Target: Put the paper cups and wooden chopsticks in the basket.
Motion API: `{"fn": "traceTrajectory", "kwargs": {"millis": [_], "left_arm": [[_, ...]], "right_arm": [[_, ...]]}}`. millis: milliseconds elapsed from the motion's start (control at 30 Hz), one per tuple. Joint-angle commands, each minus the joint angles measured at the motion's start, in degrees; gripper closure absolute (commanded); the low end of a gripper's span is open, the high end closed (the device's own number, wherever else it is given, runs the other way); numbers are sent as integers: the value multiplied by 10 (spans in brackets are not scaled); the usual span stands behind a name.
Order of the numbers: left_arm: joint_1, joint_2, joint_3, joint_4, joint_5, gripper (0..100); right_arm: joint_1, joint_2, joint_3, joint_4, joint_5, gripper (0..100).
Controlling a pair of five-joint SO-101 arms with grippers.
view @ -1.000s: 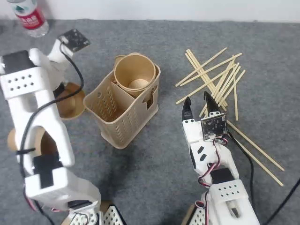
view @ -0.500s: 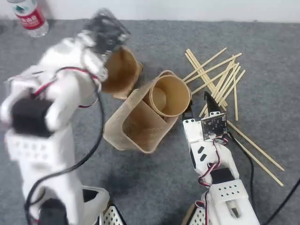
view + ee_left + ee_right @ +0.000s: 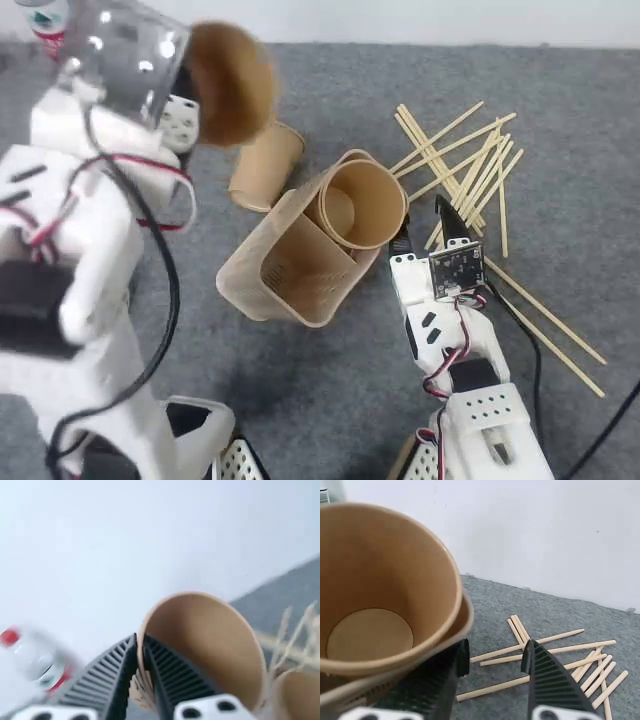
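High at the upper left of the frame, the left gripper (image 3: 140, 650) is pinching the wall of a cup (image 3: 232, 82), one finger inside the rim and one outside. The cup hangs in the air with its mouth turned toward the lower right, so its long axis is slanted, not upright. The basket (image 3: 242, 278) lies down and to the right of it, in the middle of the frame, and its free compartment is the lower-left end, the one nearer to the held cup. I judge that the coming move must bring the cup down and right over that opening, with its base turned downward. The left arm is the one placed for this. A second cup (image 3: 265, 165) lies on its side on the bench (image 3: 330, 400), between the held cup and the basket. A third cup (image 3: 362, 205) sits in the basket's other compartment. The right gripper (image 3: 430, 222) stands spread just beside that end of the basket, and the chopsticks (image 3: 470, 165) are scattered to its upper right.

Compared with one second ago, the left arm has swung up from low at the left side, carrying the cup with it. The basket has been pushed to the right and turned, so it now comes close against the right gripper, which has not moved. The second cup, then half hidden by the left arm, now lies in plain view on its side
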Motion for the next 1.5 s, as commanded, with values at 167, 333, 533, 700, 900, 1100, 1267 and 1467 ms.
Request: {"fn": "traceTrajectory", "kwargs": {"millis": [167,333,533,700,900,1100,1267,1467], "left_arm": [[122,62,-62,67,112,989],[210,64,-68,98,115,989],[230,67,-72,123,123,989],[244,70,-62,106,156,989],[273,109,0,65,174,989],[219,123,24,38,172,989],[200,123,89,33,160,989],[182,119,167,4,160,988]], "right_arm": [[-10,-3,4,1,-7,816],[-10,-3,4,1,-7,816],[-10,-4,4,1,-7,816],[-10,-7,4,1,-7,816],[-9,-7,4,1,-7,816],[-8,-7,4,1,-7,816],[-8,-7,4,1,-7,816],[-8,-7,4,1,-7,816]]}}
